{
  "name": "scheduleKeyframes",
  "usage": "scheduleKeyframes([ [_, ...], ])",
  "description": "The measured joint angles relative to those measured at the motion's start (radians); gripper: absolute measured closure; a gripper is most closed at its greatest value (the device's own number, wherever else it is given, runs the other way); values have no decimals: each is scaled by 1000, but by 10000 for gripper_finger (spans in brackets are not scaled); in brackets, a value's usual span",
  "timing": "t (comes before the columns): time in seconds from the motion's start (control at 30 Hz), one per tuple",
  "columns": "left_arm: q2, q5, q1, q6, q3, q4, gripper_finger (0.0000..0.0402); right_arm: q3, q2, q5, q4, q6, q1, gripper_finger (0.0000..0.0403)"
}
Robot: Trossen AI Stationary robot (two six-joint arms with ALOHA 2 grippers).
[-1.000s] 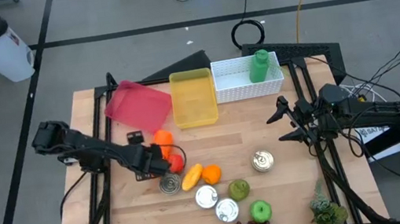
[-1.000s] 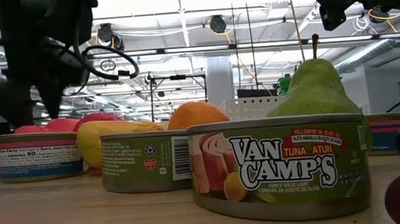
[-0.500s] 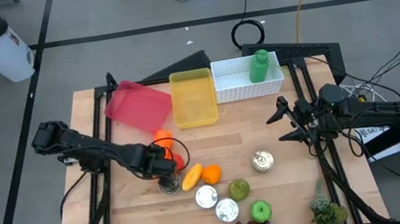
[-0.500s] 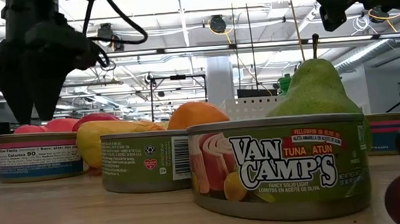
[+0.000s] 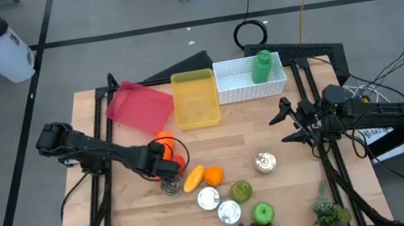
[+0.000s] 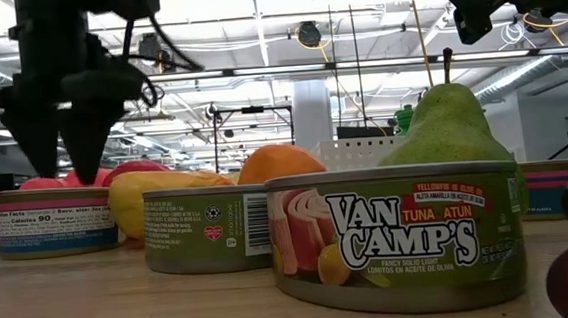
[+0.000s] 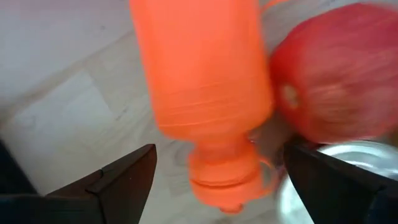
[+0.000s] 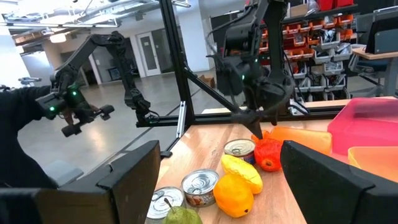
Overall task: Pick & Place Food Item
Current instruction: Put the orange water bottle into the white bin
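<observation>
Your left claw [image 5: 163, 165] hangs wide open over the surface [image 5: 269, 131], holding nothing. The orange bottle [image 7: 202, 93] lies between its fingers, the red apple [image 7: 329, 74] just beside it, and a tin can [image 5: 171, 186] close by. Your right claw [image 5: 288, 122] waits well apart at the far side, fingers spread, empty.

Wooden table [image 5: 293, 187] carries: orange bottle [image 5: 163, 142] between left gripper [image 5: 169, 170] fingers, red apple beside it; tin can [image 5: 171, 186] just beyond; tuna can [image 5: 265, 162] near right gripper [image 5: 285, 123].
</observation>
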Motion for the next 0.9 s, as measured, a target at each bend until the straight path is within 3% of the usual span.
scheduleKeyframes([
  [0.37, 144, 112, 2, 55, 0, 10, 49, 0, 0, 0, 0, 2, 0, 90],
  [0.6, 158, 103, 5, 164, 1, -22, 157, 0, 0, 0, 0, 0, 0, 90],
  [0.73, 148, 166, 41, 219, 46, -223, 176, 0, 0, 0, 0, 0, 0, 90],
  [0.9, 127, 52, 47, 233, 227, -461, 176, 0, 20, 1, 5, 0, 0, 90],
])
